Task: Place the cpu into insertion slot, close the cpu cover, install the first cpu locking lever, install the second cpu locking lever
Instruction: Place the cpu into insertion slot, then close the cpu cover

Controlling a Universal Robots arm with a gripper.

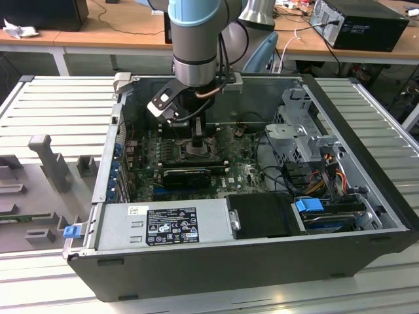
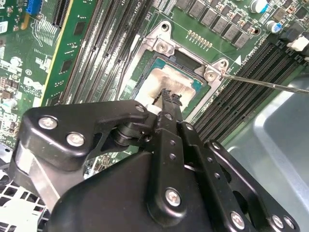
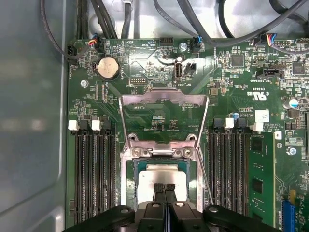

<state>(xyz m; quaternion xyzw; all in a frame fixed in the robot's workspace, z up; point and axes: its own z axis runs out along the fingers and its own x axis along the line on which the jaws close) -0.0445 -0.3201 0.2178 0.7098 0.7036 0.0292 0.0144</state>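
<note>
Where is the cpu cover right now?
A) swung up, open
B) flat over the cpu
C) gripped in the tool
A: in the first wrist view the cpu cover stands swung up off the insertion slot, leaving the cpu bare by the tool.

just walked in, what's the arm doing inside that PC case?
The arm's pincer is down over the insertion slot, fingertips together right at the cpu, which lies in the slot. I can't tell whether they touch it. The cpu cover stands open, tilted up off the socket, and a thin locking lever sticks out unlatched beside it.
</note>
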